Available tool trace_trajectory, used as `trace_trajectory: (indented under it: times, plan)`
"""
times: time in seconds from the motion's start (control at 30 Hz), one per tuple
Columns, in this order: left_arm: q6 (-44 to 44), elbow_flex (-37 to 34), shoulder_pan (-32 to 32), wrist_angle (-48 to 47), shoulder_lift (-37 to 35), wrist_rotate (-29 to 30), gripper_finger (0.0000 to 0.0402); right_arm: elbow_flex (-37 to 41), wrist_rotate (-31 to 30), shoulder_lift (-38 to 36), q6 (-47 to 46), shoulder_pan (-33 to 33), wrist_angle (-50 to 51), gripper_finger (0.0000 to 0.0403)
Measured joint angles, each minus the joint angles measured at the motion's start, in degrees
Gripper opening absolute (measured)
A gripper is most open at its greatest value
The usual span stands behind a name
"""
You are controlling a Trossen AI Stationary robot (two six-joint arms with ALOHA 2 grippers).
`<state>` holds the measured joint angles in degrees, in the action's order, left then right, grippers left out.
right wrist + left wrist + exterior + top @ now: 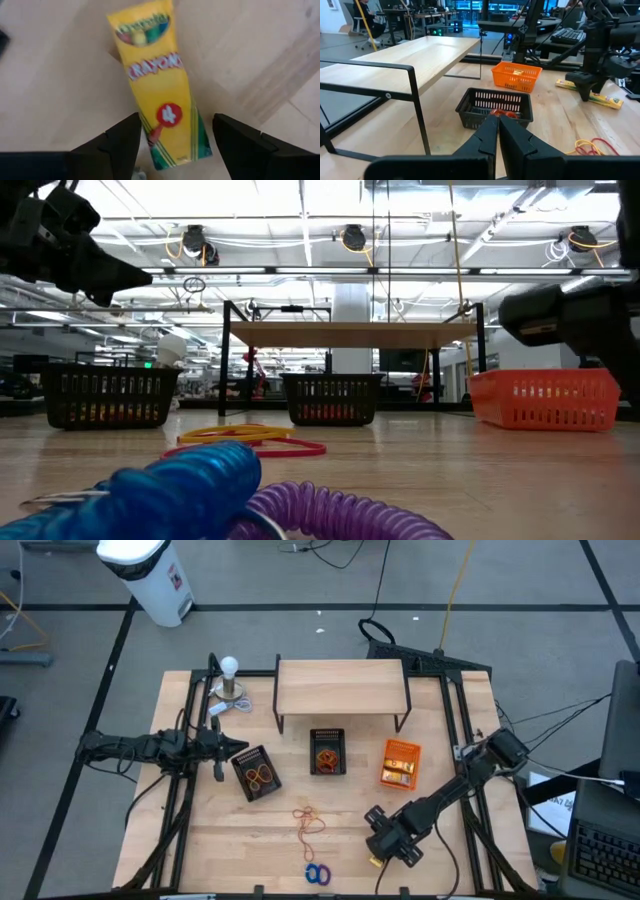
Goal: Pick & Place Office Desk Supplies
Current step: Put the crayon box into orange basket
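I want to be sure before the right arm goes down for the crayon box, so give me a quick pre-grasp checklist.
1. Right hand open: ok.
2. Crayon box between its fingers: ok, lying flat on the table.
3. Box lined up with the gap: not ok, slightly angled.
4. Orange bin reachable nearby: ok, it already holds yellow packets.
5. Left hand out of the way: ok, shut, over by the left black mesh bin.
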<state>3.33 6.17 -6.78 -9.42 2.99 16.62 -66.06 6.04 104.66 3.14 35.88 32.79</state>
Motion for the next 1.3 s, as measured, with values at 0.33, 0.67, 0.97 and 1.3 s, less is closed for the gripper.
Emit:
trace_trajectory:
  times: [0.33,0.67,0.97,1.3]
  plan:
    - [-0.02,0.00,0.00,0.08,-0.01,0.00,0.0021,0.00,1.77,-0.10,-4.32,-2.29,-1.82,0.0170]
    - [0.44,0.00,0.01,0.10,-0.01,-0.01,0.0021,0.02,3.25,-2.08,-7.85,-3.34,-7.73,0.0125]
    - [0.63,0.00,0.01,0.27,0.01,-0.02,0.0021,0.78,1.39,-15.25,-7.74,-7.23,-14.34,0.0132]
    - [0.22,0.00,-0.01,0.65,0.01,0.00,0.0021,21.30,1.51,-43.91,-7.15,-17.55,-41.85,0.0134]
